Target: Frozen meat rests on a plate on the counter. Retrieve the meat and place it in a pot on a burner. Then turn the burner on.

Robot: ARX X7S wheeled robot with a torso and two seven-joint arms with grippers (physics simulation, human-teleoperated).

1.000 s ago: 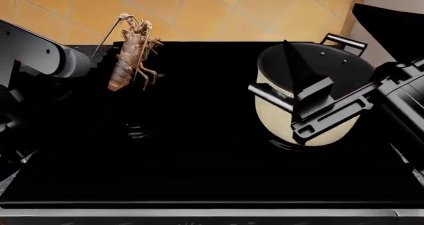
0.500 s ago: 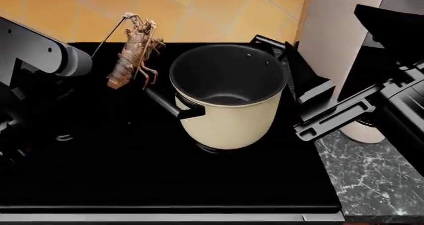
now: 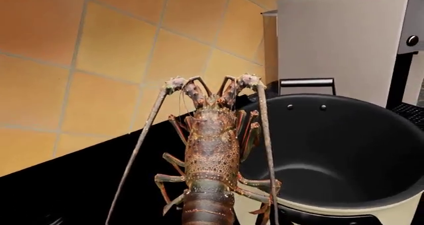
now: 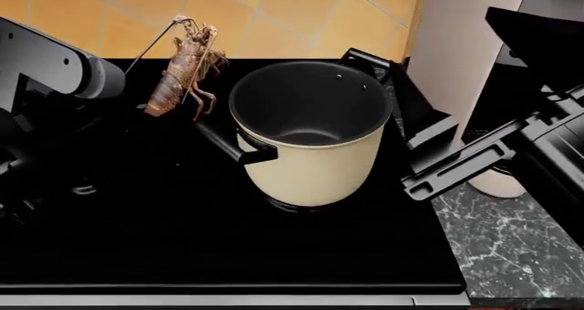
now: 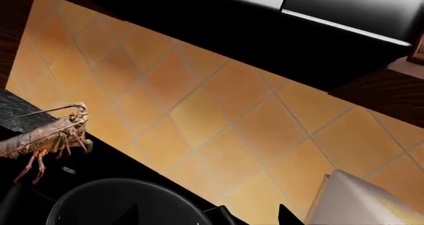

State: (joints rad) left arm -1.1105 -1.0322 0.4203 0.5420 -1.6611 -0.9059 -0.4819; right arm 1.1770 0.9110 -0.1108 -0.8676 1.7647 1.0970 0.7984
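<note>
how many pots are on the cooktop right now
1: the pot stands on the black cooktop, right of the meat held above it. None other shows.

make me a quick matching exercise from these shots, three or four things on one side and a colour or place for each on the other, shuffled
Things:
1. meat
2. pot
3. counter
4. wall tiles

Descriptions:
A. orange, behind the cooktop
B. cream outside, black inside, standing on the cooktop
C. dark with white veins, on the pot's right-arm side
D. reddish-brown, held in the air beside the pot, on its left-arm side

Pairs: 1-D, 2-B, 3-C, 4-A
</note>
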